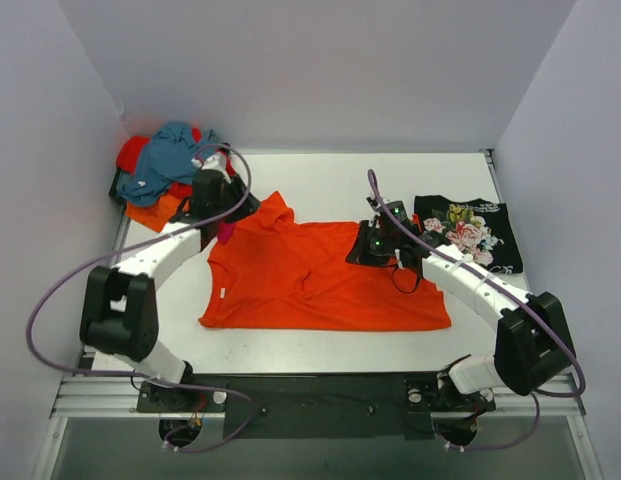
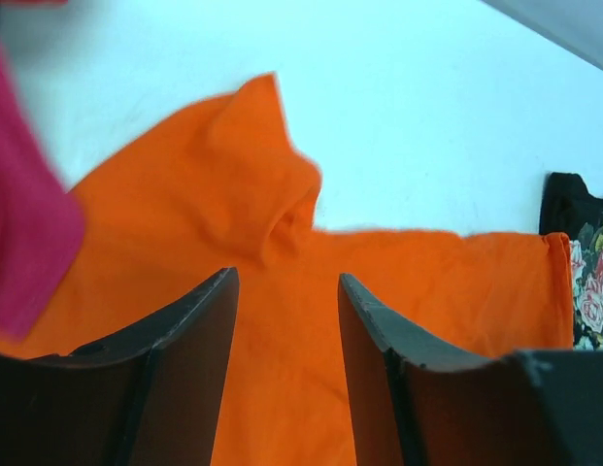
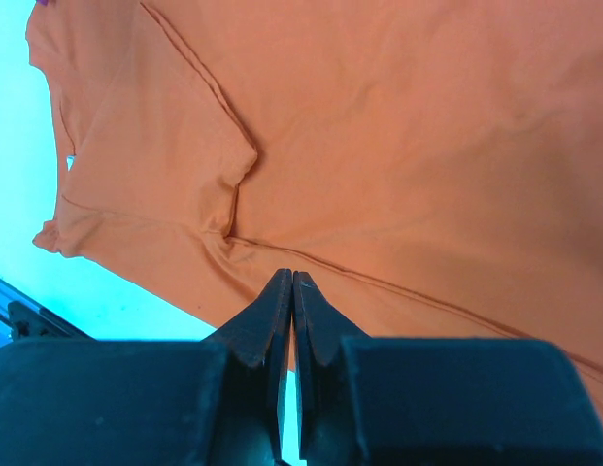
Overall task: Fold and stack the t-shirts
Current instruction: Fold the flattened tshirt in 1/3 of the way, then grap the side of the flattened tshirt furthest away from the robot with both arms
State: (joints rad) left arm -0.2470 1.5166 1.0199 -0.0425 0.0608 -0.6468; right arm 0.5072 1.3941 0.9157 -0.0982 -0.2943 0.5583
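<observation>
The left gripper is released: in its wrist view the two dark fingers stand apart with nothing between them, only orange cloth below. In the top view it hangs over the 11 o'clock corner of the spread orange t-shirt, just beside that shirt's rumpled sleeve, which points toward 12 o'clock. A fold of magenta pink t-shirt lies at 7 o'clock from this gripper, touching the orange cloth.

The right gripper is clenched, its fingertips pressed together over the orange t-shirt. Whether a pinch of cloth is caught between them cannot be told. From above it sits at the shirt's 1 o'clock edge.

The orange t-shirt lies mostly flat in the middle of the white table; seams and a bunched sleeve show in the right wrist view. A tiny pale tab at its 9 o'clock edge may be a label, too small to read.

At 3 o'clock of the table, just beside the right gripper, lies the black t-shirt, flat, with a print of pink and white flowers and green leaves; any lettering in the print is too small to tell.

At the 10 o'clock corner sits a loose pile: a teal blue t-shirt on top, a red t-shirt behind it, and another orange t-shirt underneath.
</observation>
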